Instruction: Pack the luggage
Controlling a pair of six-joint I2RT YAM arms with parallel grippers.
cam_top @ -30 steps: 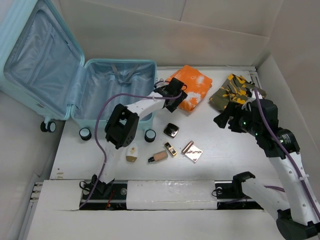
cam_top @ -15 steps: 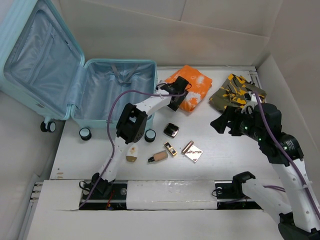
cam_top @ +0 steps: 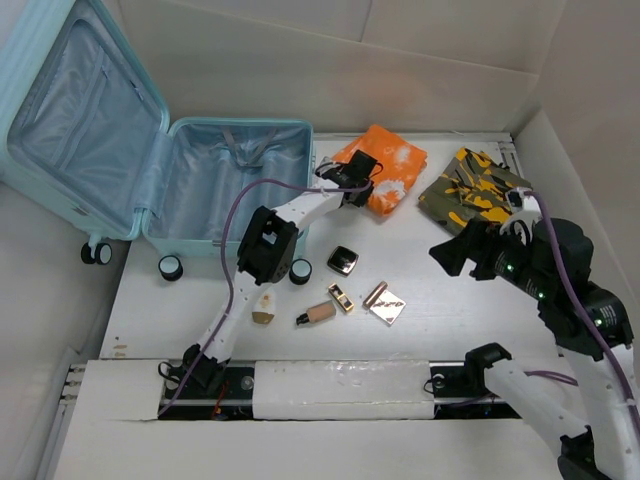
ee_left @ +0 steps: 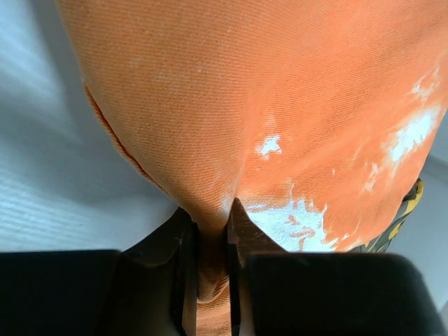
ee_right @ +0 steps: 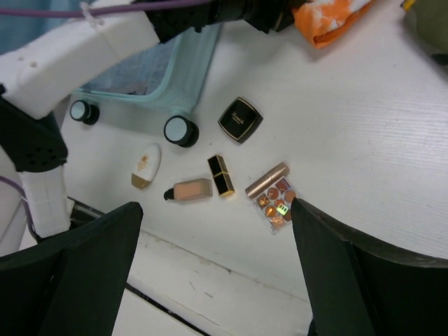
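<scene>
Left gripper (ee_left: 210, 227) clenched on edge fold of orange cloth (ee_left: 266, 105). Luggage (cam_top: 200, 190) lies open just left of it. Right gripper (ee_right: 210, 210) spread wide, empty, above eyeshadow palette (ee_right: 275, 203); luggage well to its left.

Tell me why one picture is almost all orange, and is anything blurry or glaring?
Left wrist: the camera sits right against the orange cloth, weave sharp, the left gripper a dark silhouette. Right wrist: the right gripper looms dark and soft-edged at both corners; the eyeshadow palette glints. Top external: even light, no harsh glare.
</scene>
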